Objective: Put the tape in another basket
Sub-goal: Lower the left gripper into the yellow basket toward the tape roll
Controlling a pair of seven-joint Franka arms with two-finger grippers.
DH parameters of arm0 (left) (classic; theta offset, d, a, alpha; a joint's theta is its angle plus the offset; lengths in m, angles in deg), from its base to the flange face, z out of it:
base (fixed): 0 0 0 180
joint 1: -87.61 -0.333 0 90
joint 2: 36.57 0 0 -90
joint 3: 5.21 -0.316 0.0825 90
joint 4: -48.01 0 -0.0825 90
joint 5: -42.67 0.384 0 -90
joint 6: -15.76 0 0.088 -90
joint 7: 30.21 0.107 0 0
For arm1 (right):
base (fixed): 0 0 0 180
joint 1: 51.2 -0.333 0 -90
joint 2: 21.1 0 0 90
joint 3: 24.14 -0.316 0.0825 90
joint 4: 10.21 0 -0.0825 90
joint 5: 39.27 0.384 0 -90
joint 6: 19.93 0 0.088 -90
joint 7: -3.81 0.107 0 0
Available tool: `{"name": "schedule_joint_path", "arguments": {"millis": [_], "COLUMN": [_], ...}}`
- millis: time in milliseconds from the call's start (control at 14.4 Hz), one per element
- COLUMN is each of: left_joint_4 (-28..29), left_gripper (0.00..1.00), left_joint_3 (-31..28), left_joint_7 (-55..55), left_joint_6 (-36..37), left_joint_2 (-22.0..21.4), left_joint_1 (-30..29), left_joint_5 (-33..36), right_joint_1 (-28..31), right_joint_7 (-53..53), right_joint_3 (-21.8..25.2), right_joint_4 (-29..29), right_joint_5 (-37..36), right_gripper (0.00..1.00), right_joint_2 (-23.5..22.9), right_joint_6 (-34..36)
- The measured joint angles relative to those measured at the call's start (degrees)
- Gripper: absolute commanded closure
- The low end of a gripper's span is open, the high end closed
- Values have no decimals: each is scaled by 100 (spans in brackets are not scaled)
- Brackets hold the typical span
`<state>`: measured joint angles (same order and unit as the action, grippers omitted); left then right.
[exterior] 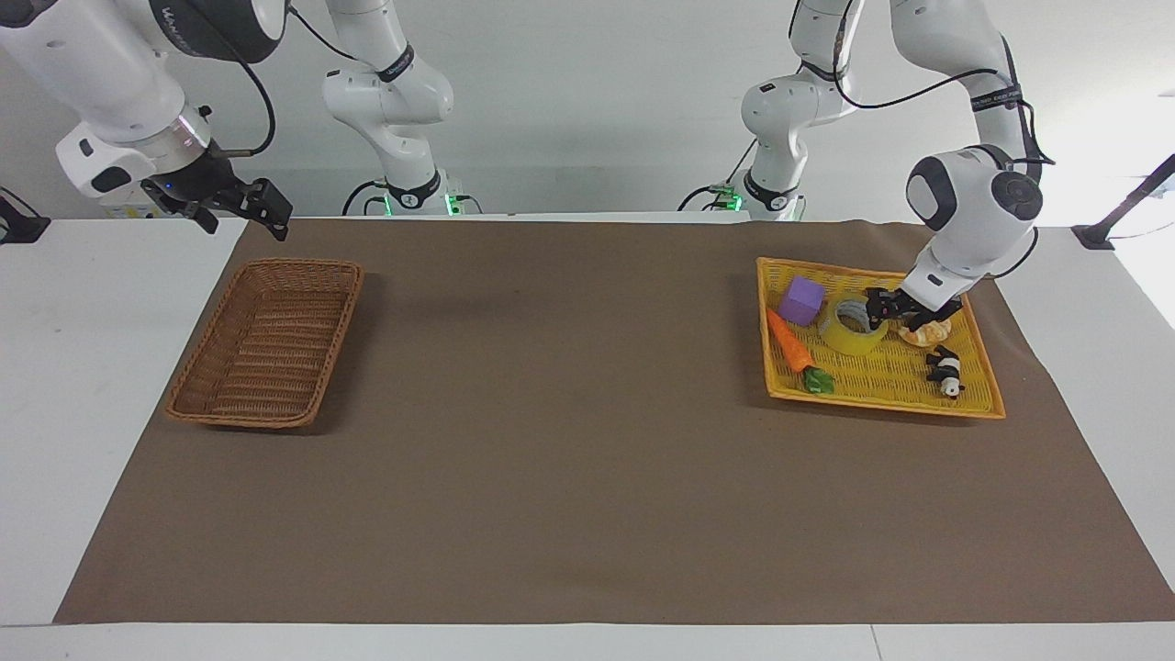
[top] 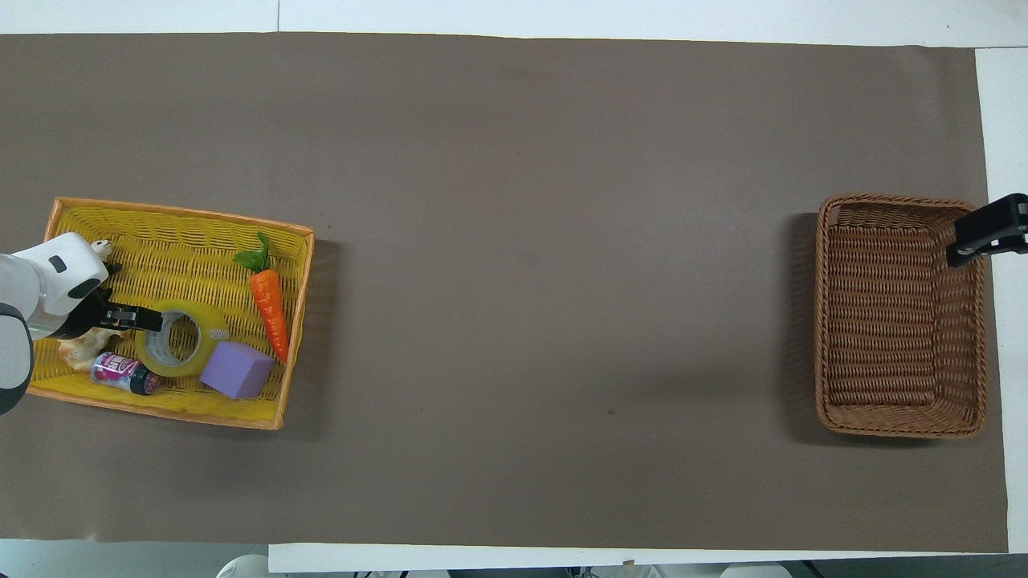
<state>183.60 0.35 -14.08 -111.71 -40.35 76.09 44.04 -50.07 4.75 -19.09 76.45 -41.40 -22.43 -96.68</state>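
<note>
Left gripper (exterior: 879, 306) closing on yellow tape roll's (exterior: 854, 328) wall, ready for lifting toward wicker basket (exterior: 266, 341); right gripper (exterior: 240, 204) waiting, fingers wide.

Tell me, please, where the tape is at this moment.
The tape lies in the yellow tray at the left arm's end of the table, between the purple cube and the croissant, with the left gripper at its rim.

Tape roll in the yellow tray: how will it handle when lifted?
The tape lies flat on the yellow tray, so it shouldn't roll. If pinched by one wall at the left gripper, it may swing. Its glossy wall looks slippery.
</note>
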Motion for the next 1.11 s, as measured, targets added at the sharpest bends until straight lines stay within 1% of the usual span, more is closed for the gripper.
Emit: {"name": "schedule_joint_path", "arguments": {"millis": [139,486,625,695,764,1112], "left_joint_4": [23,265,301,321,352,456], "left_gripper": [34,34,44,46,48,48], "left_joint_3": [11,18,21,26,33,46], "left_joint_7": [0,0,0,0,0,1], "left_joint_6": [0,-4,-6,-6,-6,-12], "left_joint_2": [-1,-3,-3,-4,-5,0], "left_joint_1": [3,4,4,7,14,79], "left_joint_5": [0,0,0,0,0,0], "right_joint_1": [0,0,0,0,0,0], "right_joint_7": [0,0,0,0,0,0], "right_joint_3": [0,0,0,0,0,0], "right_joint_4": [0,0,0,0,0,0], "right_joint_5": [0,0,0,0,0,0], "right_gripper": [1,1,1,1,1,1], "right_joint_2": [0,0,0,0,0,0], "right_joint_6": [0,0,0,0,0,0]}}
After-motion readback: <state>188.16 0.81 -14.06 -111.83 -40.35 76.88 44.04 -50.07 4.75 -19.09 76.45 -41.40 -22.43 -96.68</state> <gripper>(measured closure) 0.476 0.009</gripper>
